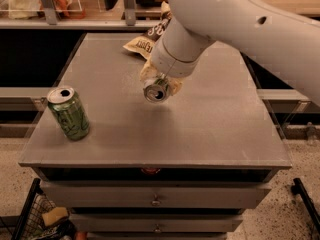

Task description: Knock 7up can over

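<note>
- The silver-topped 7up can [156, 92] lies tilted with its top towards the camera; its label is turned away and no writing can be read.
- The tan gripper [160, 85] closes around this can on both sides, over the middle of the grey cabinet top [215, 129].
- The white arm [240, 19] reaches down from the upper right.
- The all-green patterned can [69, 115] stands upright near the left edge; its lettering is illegible.
- A crumpled tan snack bag [142, 41] lies behind the arm, its print unreadable.
</note>
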`<action>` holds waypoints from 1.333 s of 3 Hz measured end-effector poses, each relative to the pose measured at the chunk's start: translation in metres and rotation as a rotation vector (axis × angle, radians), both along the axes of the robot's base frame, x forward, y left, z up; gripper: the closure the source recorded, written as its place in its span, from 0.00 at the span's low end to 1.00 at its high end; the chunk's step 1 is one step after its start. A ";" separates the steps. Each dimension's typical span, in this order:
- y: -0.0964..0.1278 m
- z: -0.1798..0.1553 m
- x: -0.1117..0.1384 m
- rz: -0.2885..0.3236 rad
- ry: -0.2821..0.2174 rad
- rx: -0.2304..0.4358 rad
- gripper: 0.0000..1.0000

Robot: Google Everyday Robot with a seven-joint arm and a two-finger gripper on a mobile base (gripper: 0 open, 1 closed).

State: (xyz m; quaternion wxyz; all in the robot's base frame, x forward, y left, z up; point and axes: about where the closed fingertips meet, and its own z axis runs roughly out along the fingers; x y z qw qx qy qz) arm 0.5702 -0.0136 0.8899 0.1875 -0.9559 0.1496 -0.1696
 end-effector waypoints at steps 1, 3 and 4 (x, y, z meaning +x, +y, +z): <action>0.010 -0.014 -0.009 0.044 -0.046 -0.085 1.00; 0.024 -0.030 -0.022 0.066 -0.057 -0.155 0.66; 0.028 -0.034 -0.025 0.060 -0.052 -0.165 0.43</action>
